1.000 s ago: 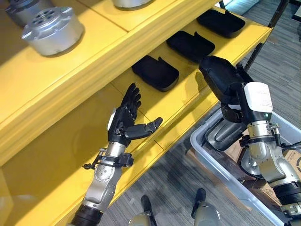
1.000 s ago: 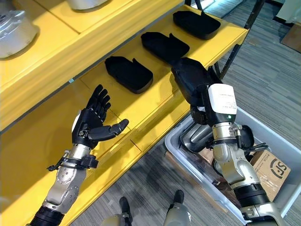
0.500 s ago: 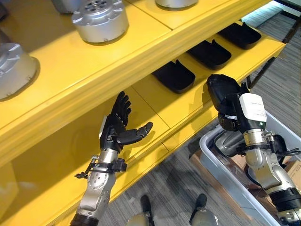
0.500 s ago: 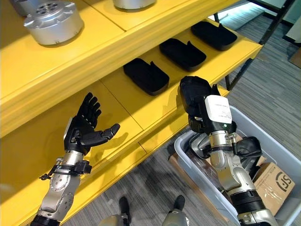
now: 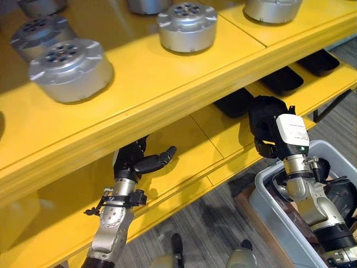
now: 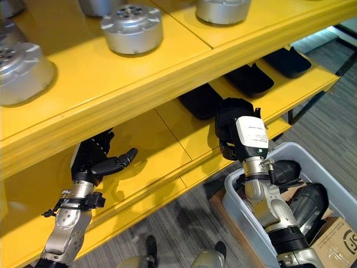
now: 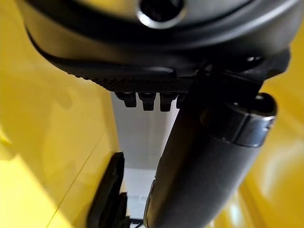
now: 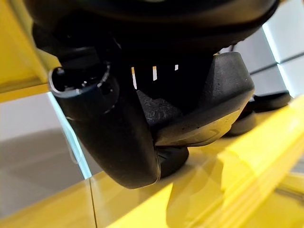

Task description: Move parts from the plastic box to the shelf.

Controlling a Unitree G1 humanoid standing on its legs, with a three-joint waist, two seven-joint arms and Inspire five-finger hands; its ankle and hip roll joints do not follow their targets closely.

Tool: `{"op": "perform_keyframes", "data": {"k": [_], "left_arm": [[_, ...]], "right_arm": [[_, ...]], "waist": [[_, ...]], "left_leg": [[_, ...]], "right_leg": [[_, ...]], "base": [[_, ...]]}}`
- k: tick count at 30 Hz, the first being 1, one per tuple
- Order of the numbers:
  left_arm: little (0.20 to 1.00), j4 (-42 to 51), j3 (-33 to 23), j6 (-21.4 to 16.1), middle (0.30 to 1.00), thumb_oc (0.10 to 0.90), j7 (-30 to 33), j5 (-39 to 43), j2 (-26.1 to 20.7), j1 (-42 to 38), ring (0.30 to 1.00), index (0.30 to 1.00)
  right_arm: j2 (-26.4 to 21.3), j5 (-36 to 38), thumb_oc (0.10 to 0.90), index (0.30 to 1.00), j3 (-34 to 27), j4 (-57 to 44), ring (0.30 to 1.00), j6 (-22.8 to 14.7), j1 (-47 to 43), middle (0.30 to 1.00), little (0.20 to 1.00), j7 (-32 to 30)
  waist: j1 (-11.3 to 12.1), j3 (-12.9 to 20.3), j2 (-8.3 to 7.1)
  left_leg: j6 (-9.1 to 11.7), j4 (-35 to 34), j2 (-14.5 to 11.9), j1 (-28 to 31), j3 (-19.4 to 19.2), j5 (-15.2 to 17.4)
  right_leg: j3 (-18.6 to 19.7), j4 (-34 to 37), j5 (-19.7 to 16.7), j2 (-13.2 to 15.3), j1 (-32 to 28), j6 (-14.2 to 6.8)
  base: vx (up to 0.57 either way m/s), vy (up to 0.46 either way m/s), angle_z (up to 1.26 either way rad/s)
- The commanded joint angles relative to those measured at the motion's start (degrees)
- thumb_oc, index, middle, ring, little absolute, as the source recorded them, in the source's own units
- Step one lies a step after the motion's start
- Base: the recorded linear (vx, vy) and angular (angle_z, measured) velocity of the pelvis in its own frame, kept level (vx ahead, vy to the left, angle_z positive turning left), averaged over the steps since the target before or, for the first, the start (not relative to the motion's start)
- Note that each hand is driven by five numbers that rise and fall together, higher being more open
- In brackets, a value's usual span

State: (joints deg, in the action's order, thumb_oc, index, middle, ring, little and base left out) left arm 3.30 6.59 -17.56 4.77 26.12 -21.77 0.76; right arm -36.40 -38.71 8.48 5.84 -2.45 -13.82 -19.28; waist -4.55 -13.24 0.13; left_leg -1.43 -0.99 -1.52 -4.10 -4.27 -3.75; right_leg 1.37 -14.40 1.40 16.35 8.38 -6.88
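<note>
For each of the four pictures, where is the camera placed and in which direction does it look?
Left eye view: on the head, looking down at the yellow shelf; both arms show.
Right eye view: beside it, same scene, plus the plastic box.
Left wrist view: on the left wrist, looking along the left hand into the lower shelf.
Right wrist view: on the right wrist, close on the right hand gripping a black part.
Shared: both eye views show this part.
</note>
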Motion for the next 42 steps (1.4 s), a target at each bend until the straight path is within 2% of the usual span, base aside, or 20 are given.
{"op": "perform_keyframes", "data": {"k": [1,3,9,19,25,32,38,42], "left_arm": [[1.0,6.9,-1.4,-5.6,1.0,0.9,0.0,-2.1,-1.4,-4.1,1.0,1.0],[1.0,6.2,-0.8,-5.6,1.0,0.9,0.1,-2.1,-1.5,-5.0,1.0,1.0],[1.0,6.2,-0.1,-5.3,1.0,0.9,0.4,-1.5,-1.3,-5.1,1.0,1.0],[1.0,6.5,1.4,-4.0,1.0,0.9,-0.7,-1.9,-1.1,-4.2,1.0,1.0],[1.0,6.2,2.3,-4.1,1.0,0.9,-1.0,-1.3,-1.1,-3.7,1.0,1.0],[1.0,5.5,2.3,-3.9,1.0,0.9,0.1,-0.5,-1.4,-3.2,1.0,1.0],[1.0,5.2,2.6,-3.6,1.0,0.9,0.8,0.2,-1.6,-2.1,1.0,1.0],[1.0,5.0,2.0,-3.4,1.0,0.9,1.2,0.3,-2.2,-1.8,1.0,1.0]], "right_arm": [[-3.5,-4.5,0.4,0.3,-2.8,-9.8,0.3,-3.4,-9.8,0.3,0.3,-5.9],[-3.8,-4.9,0.4,0.3,-3.0,-10.9,0.3,-3.8,-10.5,0.3,0.3,-6.3],[-4.8,-5.5,0.4,0.3,-2.4,-11.2,0.3,-3.7,-12.7,0.3,0.3,-7.4],[-6.0,-5.7,0.4,0.3,-5.6,-13.6,0.3,-4.4,-9.6,0.3,0.3,-7.8],[-6.9,-5.6,0.4,0.3,-1.6,-11.8,0.3,-5.1,-13.8,0.3,0.3,-7.6],[-6.3,-4.1,0.4,0.3,5.8,-8.1,0.3,-5.5,-22.1,0.3,0.3,-6.2],[-4.7,-2.4,0.4,0.3,11.1,-4.1,0.3,-5.3,-28.8,0.3,0.3,-5.4],[-4.4,-0.2,0.4,0.3,12.5,-1.6,0.3,-5.5,-31.8,0.3,0.3,-6.1]], "waist": [[-0.6,4.1,-1.18],[-0.2,4.1,-1.62],[1.0,5.9,-2.79],[0.6,8.4,-3.06],[1.3,9.1,-3.0],[2.8,8.9,-2.71],[4.4,7.5,-2.31],[5.5,5.0,-2.39]], "left_leg": [[-1.0,0.5,3.0,3.7,0.0,7.9],[-0.5,1.6,3.0,3.3,1.1,8.2],[0.9,2.7,1.3,2.5,1.8,8.1],[2.5,0.7,-1.3,4.7,2.9,6.8],[3.2,-0.4,-2.3,5.9,3.2,6.3],[4.2,-1.1,-3.3,5.9,4.3,4.7],[5.8,-1.0,-5.3,4.3,6.8,2.0],[7.9,0.9,-6.2,0.4,9.9,-0.8]], "right_leg": [[4.6,-0.1,0.6,-7.6,0.6,0.0],[5.6,1.9,1.0,-8.0,0.3,0.1],[3.1,7.4,0.8,-7.4,-3.8,0.0],[0.2,10.0,1.4,-8.5,-7.5,1.2],[-0.6,10.4,2.2,-9.3,-8.9,1.8],[-2.0,9.9,3.2,-10.4,-9.4,3.1],[-4.8,6.5,5.9,-13.1,-8.5,5.1],[-7.6,4.8,7.6,-14.7,-7.5,6.9]], "base": [[0.04,-0.114,0.58],[0.03,-0.146,0.45],[0.02,-0.186,0.19],[0.02,-0.118,0.12],[0.01,-0.067,0.05],[-0.04,-0.085,0.04],[-0.09,-0.146,0.16],[-0.16,-0.198,0.42]]}}
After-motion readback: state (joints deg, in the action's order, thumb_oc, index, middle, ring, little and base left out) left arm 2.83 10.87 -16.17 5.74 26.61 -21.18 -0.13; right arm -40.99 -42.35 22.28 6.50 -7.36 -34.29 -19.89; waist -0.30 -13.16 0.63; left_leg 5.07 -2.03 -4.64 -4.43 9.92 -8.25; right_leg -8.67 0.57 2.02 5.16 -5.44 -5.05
